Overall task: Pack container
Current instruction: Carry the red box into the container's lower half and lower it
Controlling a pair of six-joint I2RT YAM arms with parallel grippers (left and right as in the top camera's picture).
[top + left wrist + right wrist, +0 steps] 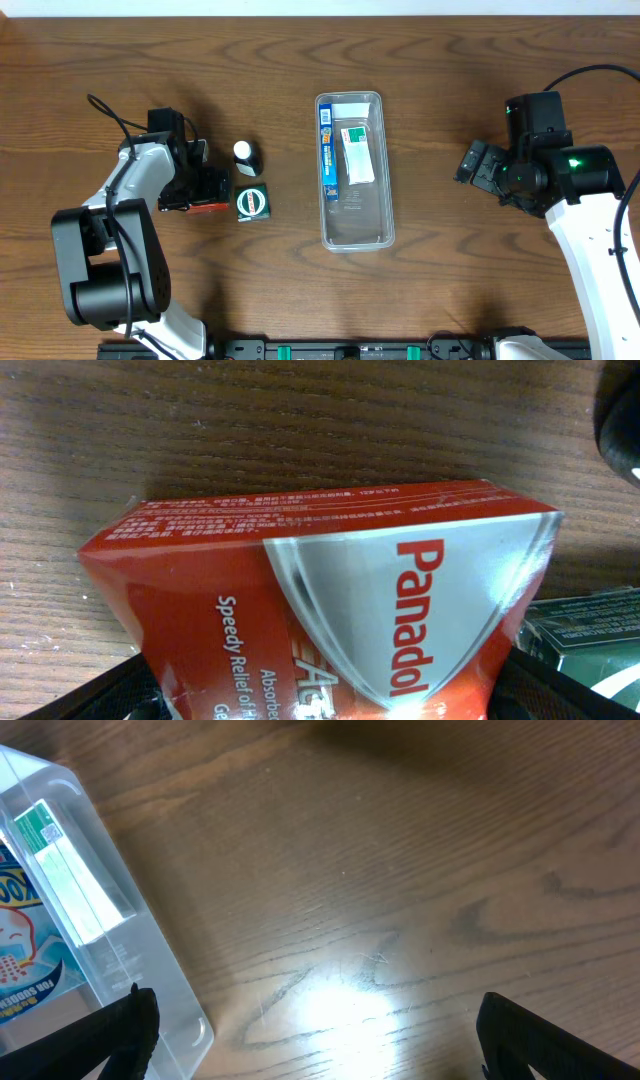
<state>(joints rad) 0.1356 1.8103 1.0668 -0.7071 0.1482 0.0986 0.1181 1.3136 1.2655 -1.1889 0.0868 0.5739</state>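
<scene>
The container (355,215) is a long clear tray at the table's middle; a narrow blue box (327,140) and a white-and-green packet (357,152) lie in its far half. A red Panadol box (330,590) lies on the wood at the left. My left gripper (195,185) is down over it, open, one finger on each side of the box and close against it. My right gripper (478,165) hovers right of the container, wide open over bare wood, with nothing between its fingers (90,1040). The container's corner (130,970) shows at the left of the right wrist view.
A small black bottle with a white cap (244,157) and a green box (253,201) stand between the red box and the container. The green box's corner (590,630) sits just right of the red box. Cables trail from both arms.
</scene>
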